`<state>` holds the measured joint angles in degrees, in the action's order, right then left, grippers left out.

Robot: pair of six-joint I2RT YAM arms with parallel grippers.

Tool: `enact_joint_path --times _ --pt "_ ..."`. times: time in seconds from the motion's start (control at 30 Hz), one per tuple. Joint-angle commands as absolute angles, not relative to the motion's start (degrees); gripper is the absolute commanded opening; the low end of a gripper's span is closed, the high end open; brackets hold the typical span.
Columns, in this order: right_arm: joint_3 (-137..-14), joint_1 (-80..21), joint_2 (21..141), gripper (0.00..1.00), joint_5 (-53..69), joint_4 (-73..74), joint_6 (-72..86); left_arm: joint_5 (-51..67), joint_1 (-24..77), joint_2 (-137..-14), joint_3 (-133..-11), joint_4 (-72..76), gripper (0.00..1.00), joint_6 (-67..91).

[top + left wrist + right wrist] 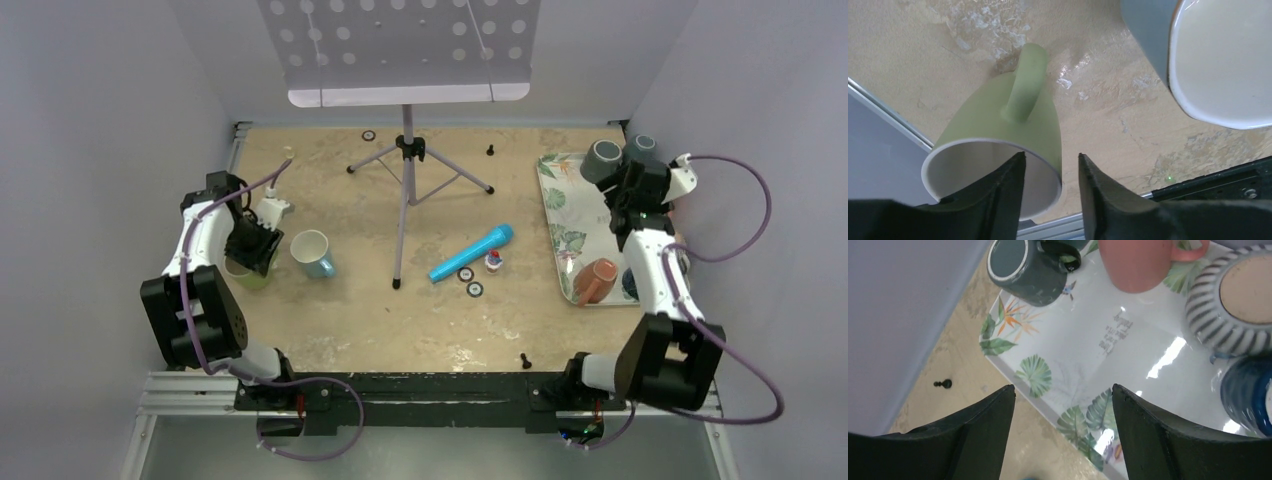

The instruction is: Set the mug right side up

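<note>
Green mug [998,115] at 9 o'clock of surface [420,320], mouth looks up; blue mug [313,252] just at its 3. L hand [1050,157] parted astride rim wall, no grip seen. Best lift straight up, w/o snagging rim. R hand [1063,387] open, empty, over tray [1073,355].
</note>
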<state>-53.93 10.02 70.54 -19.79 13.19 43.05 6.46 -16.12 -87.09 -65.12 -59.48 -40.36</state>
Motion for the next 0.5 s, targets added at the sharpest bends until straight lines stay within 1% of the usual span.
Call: enact_joint_path --times 0.0,0.03,0.1,0.2,0.3,0.47 --pt "-66.19 14.53 80.45 0.74 -11.41 8.88 41.31 8.98 -16.57 -82.51 -66.45 -59.88 0.53 -41.16" --pt "-69.41 14.59 84.97 0.73 -11.08 8.55 38.45 9.19 -16.61 -81.74 -66.94 -60.46 0.56 -40.94" --pt "-77.45 14.63 93.1 0.77 -10.24 10.53 32.56 9.38 -16.61 -79.83 -67.94 -61.51 0.62 -40.42" --pt "-95.38 14.42 106.66 0.82 -11.98 20.56 25.98 9.91 -16.54 -77.1 -69.48 -63.06 0.69 -39.59" --pt "-107.95 14.44 117.22 0.82 -14.66 27.21 21.64 10.98 -16.44 -74.91 -70.94 -64.58 0.72 -38.57" --pt "-117.08 14.41 125.96 0.81 -13.74 26.85 13.21 12.82 -15.67 -73.26 -73.03 -67.0 0.74 -36.83"
